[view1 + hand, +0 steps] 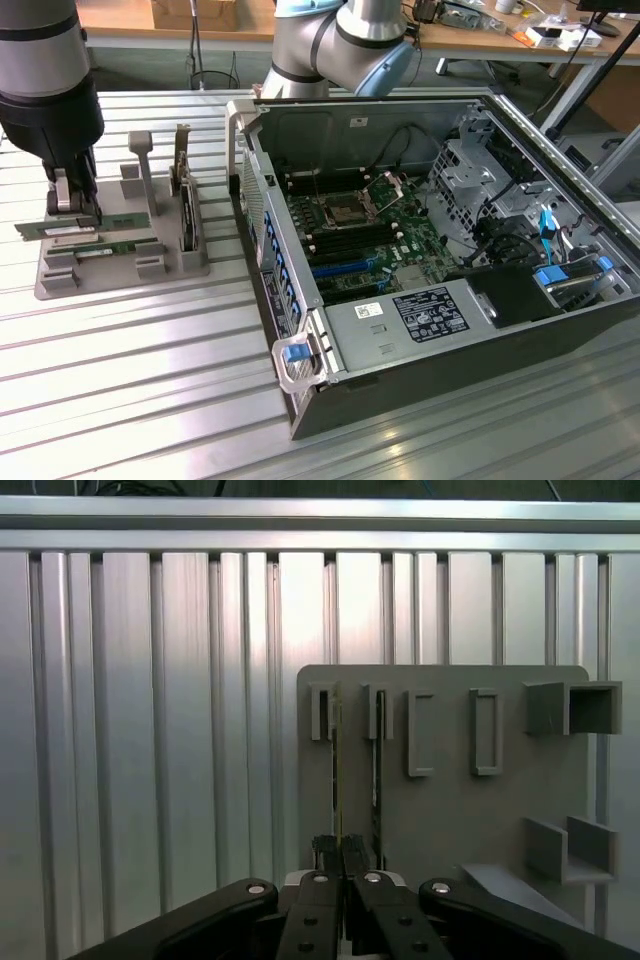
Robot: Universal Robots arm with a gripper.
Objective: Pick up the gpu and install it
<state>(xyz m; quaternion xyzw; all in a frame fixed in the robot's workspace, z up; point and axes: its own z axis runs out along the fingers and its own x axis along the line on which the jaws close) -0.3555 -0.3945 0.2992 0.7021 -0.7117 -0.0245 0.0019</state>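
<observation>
Gripper [78,205]: down over the holder at the exterior view's left; fingers [322,852] nearly together, pinching the top edge of the gpu.
Gpu [120,220]: thin green stick held on edge above the holder's outer slot, seen edge-on in the wrist view [337,780], already lifted.
Handling: probably light and stiff but fragile. The bare board edges look like the place to grip, mid-length for balance, clear of the chips and contacts. The narrow edge could slip or twist between the fingers.
Second stick [110,247]: in the next slot, just beside the gpu, apart from it.
Holder [60,282]: grey slotted tray on the ribbed table.
Card [186,215]: dark, upright, at the holder's far end.
Case [400,400]: open, well apart toward the exterior view's right, with the motherboard [350,230] exposed.
</observation>
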